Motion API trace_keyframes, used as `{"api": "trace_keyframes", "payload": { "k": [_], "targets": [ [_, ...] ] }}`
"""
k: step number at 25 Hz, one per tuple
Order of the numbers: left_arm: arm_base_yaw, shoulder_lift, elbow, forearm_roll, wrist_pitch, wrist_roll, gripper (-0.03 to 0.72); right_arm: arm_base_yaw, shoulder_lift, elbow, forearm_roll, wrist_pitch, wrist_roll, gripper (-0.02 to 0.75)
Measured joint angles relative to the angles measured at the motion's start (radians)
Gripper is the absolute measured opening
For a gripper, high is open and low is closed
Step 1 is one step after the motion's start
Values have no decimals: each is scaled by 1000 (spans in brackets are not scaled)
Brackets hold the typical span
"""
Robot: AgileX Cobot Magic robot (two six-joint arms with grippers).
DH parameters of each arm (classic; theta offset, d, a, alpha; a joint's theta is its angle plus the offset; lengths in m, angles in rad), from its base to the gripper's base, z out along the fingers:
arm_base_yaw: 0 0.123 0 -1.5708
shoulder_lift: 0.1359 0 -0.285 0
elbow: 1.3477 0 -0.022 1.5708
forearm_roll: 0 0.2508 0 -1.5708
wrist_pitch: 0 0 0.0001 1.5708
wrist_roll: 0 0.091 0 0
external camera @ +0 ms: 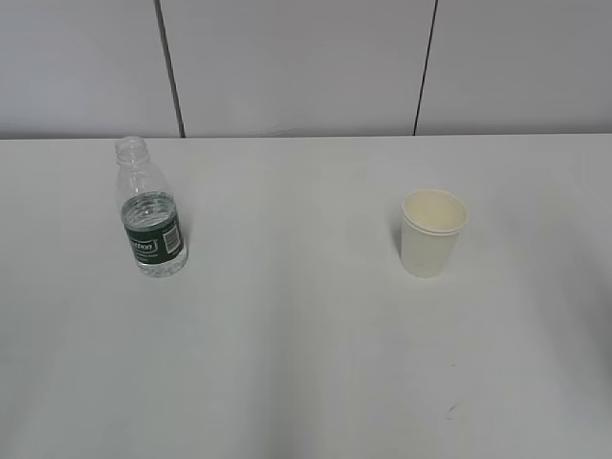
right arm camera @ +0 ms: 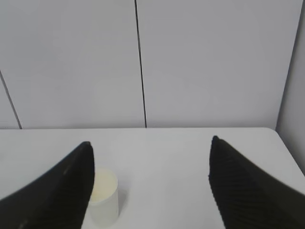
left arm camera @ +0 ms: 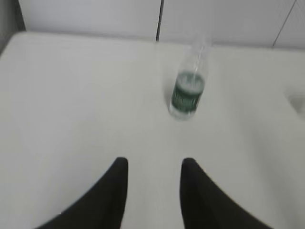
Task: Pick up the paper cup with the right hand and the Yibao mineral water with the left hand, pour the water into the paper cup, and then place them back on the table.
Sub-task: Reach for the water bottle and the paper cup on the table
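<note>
The Yibao mineral water (external camera: pixel 151 212) stands upright on the left of the white table (external camera: pixel 296 335), clear with a dark green label and no cap. The cream-white paper cup (external camera: pixel 432 233) stands upright on the right. Neither arm shows in the exterior view. In the left wrist view my left gripper (left arm camera: pixel 153 162) is open and empty, with the bottle (left arm camera: pixel 188 86) well ahead and slightly right. In the right wrist view my right gripper (right arm camera: pixel 150 143) is wide open and empty; the cup (right arm camera: pixel 104 196) stands low beside its left finger (right arm camera: pixel 71 186), partly hidden by it.
A grey panelled wall (external camera: pixel 296 62) with dark seams runs behind the table's far edge. A faint dark scuff (external camera: pixel 449 409) marks the tabletop near the front right. A pale object's edge (left arm camera: pixel 298 102) shows at the right border of the left wrist view.
</note>
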State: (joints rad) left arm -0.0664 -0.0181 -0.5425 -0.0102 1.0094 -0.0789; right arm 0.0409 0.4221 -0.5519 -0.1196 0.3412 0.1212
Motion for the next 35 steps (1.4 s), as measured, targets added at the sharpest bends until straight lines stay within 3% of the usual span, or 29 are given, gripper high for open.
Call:
{"api": "trace_keyframes", "payload": {
  "k": [6, 17, 23, 29, 32, 35],
  "targets": [
    [0, 38, -14, 0, -348, 38, 241, 0, 131, 0, 0, -134, 0, 585],
    [0, 451, -6, 0, -861, 90, 241, 0, 356, 0, 0, -329, 0, 585],
    [0, 592, 90, -1, -1075, 90, 241, 0, 487, 0, 0, -433, 0, 585],
    [0, 661, 270, -5, -1283, 54, 241, 0, 613, 7, 0, -552, 21, 585],
    [0, 702, 350, 4, -1393, -20, 241, -1, 674, 70, 0, -705, 50, 585],
    [0, 768, 384, 83, -1483, -104, 241, -1, 751, 163, 0, -905, 72, 585]
  ]
}}
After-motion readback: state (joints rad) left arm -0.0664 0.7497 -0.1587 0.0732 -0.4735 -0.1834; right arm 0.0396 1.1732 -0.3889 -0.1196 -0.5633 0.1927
